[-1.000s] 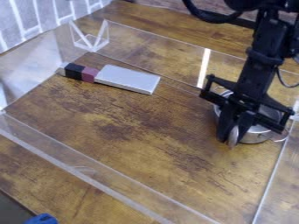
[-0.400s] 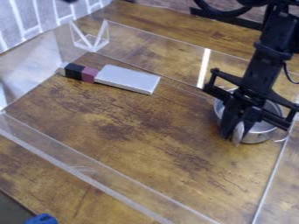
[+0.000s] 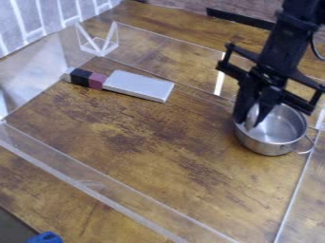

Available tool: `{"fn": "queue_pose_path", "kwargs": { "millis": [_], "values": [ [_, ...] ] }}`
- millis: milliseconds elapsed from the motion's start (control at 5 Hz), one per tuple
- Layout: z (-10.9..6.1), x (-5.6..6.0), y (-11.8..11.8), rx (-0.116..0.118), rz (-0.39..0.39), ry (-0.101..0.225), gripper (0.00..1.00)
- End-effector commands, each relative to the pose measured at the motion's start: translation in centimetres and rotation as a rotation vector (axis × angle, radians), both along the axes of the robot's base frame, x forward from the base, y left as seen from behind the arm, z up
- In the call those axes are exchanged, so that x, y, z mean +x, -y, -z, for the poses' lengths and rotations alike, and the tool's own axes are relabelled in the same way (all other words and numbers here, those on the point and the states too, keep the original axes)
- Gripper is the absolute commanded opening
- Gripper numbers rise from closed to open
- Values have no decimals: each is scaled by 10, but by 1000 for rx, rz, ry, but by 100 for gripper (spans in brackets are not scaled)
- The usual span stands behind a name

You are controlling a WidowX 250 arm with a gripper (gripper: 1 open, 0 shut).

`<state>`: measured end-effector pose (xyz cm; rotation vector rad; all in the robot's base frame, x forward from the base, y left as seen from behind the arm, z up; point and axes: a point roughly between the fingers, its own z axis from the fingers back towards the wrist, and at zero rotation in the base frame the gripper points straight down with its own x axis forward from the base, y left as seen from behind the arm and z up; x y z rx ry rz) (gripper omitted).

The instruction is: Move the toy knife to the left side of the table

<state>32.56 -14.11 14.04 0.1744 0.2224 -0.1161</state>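
Above the steel pot at the table's right edge, my fingers hang closed, apparently pinching the toy knife to lift it clear for carrying left.

Dark brown grained table

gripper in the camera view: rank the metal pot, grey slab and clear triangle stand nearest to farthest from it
1. Metal pot, right below the gripper.
2. Grey slab, off to its left.
3. Clear triangle stand, far left corner.
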Motion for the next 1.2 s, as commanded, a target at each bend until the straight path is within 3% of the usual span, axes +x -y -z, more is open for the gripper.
{"fn": "queue_pose_path", "kwargs": {
  "millis": [0,600,1000],
  "values": [
    [-33,-5,-25,-36,-5,129,0],
    [-21,-17,-127,-28,86,213,0],
    [-18,-35,-185,-22,124,256,0]
  ]
}}
